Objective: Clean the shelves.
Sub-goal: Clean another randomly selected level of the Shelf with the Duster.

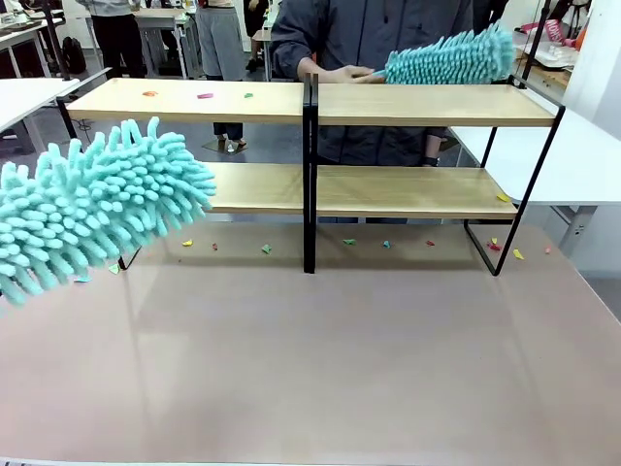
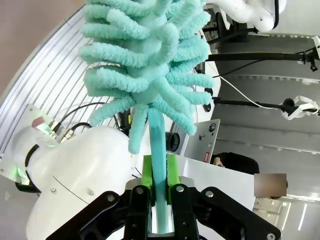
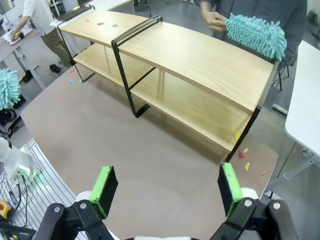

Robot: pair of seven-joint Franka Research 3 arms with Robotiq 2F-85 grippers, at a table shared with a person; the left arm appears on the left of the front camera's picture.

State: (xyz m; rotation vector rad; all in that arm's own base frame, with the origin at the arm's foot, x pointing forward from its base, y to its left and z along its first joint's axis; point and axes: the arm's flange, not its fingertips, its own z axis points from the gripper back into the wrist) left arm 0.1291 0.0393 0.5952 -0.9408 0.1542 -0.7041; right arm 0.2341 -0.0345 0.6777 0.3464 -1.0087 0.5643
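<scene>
Shelves (image 1: pixel 417 105) of light wood on a thin black frame stood mid-table before you. At left, your left gripper (image 2: pixel 159 170) clamped the handle of a fluffy turquoise duster (image 1: pixel 92 209). Your right gripper (image 3: pixel 167 187) gaped wide and empty. A person held a second turquoise duster (image 1: pixel 451 56) over the top-right board.

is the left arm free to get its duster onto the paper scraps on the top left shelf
Probably yes. The left gripper is shut on its duster, which hangs near the left end of the shelves, with nothing between it and the scraps. The person's duster is far right.
</scene>
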